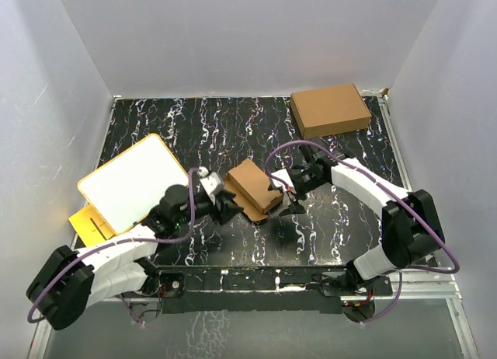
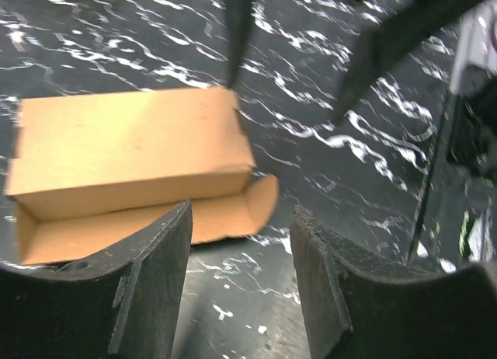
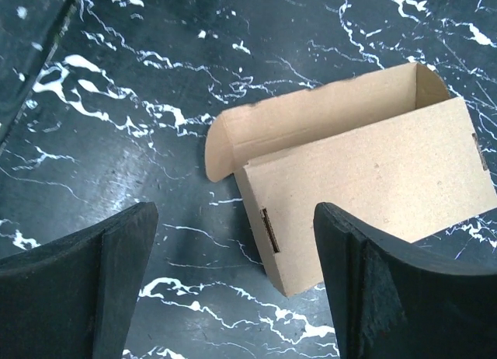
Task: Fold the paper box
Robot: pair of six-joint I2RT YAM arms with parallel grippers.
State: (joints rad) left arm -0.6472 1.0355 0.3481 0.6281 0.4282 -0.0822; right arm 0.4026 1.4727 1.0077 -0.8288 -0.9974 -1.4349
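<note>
The left end effector [image 1: 224, 202] stands partly spread and released, gripping nothing, just left of the paper box [image 1: 252, 186]. The box lies mid-frame on the surface [image 1: 233, 126] with one long flap open. The right end effector [image 1: 282, 197], spread wide, sits empty just right of it.

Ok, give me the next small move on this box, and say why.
Probably slide the left gripper under the long flap and lift it toward the paper box. That flap sticks out at a slant on this gripper's side, leaving the box open; the right gripper is open and holds nothing.
</note>
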